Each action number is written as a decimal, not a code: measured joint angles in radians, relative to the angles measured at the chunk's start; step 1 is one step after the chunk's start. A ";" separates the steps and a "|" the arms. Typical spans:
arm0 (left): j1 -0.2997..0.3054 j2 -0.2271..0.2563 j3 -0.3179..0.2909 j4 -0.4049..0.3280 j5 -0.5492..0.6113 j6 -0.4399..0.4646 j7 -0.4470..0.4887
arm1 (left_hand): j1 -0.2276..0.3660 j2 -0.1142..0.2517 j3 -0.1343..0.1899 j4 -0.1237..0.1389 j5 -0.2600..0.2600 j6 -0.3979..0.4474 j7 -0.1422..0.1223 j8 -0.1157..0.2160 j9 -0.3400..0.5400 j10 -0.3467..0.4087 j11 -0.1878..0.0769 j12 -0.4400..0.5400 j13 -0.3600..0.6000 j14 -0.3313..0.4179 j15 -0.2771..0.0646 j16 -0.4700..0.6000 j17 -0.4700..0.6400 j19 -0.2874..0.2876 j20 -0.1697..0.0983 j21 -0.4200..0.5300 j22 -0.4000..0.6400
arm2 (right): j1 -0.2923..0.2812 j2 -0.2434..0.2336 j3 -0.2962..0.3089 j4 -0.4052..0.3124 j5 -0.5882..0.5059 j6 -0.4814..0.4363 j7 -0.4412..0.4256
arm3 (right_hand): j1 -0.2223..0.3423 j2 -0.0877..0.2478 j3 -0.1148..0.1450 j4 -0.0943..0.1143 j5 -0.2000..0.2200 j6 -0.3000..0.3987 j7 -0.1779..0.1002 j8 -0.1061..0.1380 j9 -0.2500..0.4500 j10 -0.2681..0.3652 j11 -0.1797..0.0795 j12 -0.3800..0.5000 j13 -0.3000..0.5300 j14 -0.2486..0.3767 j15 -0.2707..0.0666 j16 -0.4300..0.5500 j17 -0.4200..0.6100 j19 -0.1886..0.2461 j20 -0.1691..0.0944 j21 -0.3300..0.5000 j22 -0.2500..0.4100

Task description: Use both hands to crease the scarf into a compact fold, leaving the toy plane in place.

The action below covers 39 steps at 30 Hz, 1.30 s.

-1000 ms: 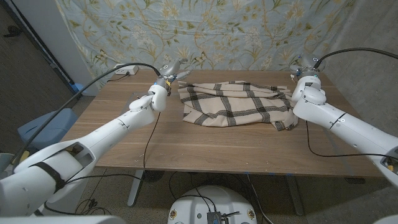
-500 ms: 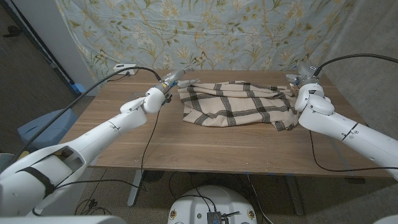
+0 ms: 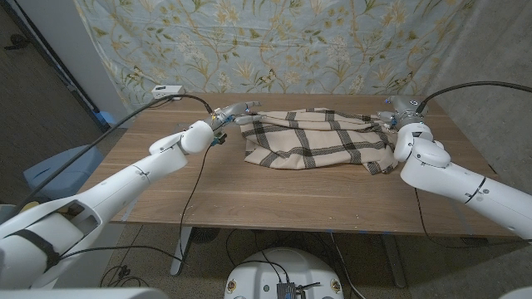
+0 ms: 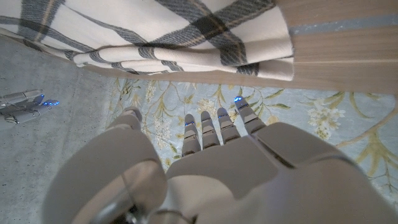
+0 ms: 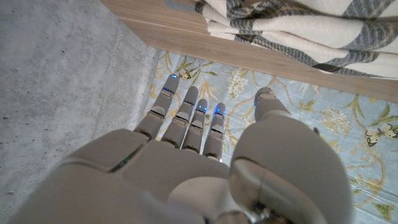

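Scarf [image 3: 317, 139] lying folded once across the table's [image 3: 274, 195] far half, bare wood stretching in front.
Two hands are flanking it: left hand [image 3: 235, 111] at its far-left corner, right hand [image 3: 394, 111] at its far-right edge; wrist views are showing fingers [image 4: 211, 127] straight, holding nothing.

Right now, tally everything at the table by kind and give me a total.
Scarf: 1
Robot hands: 2 (left robot hand, right robot hand)
Table: 1
White power box: 1
Total: 5
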 measured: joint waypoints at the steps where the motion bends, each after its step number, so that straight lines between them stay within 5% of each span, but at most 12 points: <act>1: 0.000 0.000 0.000 0.000 -0.009 -0.006 -0.011 | -0.002 0.006 0.001 -0.001 0.000 -0.002 -0.002 0.000 -0.003 0.000 0.000 0.000 -0.002 0.000 0.000 0.000 0.000 -0.003 0.000 -0.001 0.000 | -0.010 -0.007 0.000 -0.013 0.000 0.000 0.000 | 0.004 0.004 0.002 -0.002 0.000 0.000 0.000 0.000 0.000 0.000 0.000 -0.004 -0.002 -0.003 -0.003 0.000 0.000 -0.001 0.001 0.000 0.000; 23: -0.002 -0.023 -0.001 0.094 -0.079 -0.071 -0.122 | -0.018 0.045 0.012 0.010 0.000 -0.007 0.004 0.000 -0.019 -0.021 0.011 0.000 -0.003 -0.027 0.005 0.000 -0.005 -0.014 0.000 -0.007 -0.005 | -0.128 -0.136 0.021 -0.182 0.067 -0.056 0.059 | 0.023 0.007 -0.008 -0.034 0.000 -0.058 0.014 -0.015 -0.005 -0.064 0.007 -0.022 -0.013 -0.077 0.002 -0.012 -0.021 -0.039 0.020 -0.022 0.000; 39: -0.052 -0.061 0.034 0.184 -0.092 -0.085 -0.176 | -0.025 0.052 0.012 0.010 -0.001 -0.024 0.001 0.000 -0.023 -0.027 0.016 0.000 -0.008 -0.039 0.007 0.000 -0.005 -0.013 0.000 -0.007 -0.004 | -0.062 -0.204 -0.049 -0.193 0.120 -0.012 0.266 | 0.041 -0.031 -0.026 -0.080 0.008 -0.204 0.026 -0.026 -0.005 -0.193 0.022 -0.030 -0.033 -0.185 0.019 -0.019 -0.063 -0.072 0.039 -0.059 0.000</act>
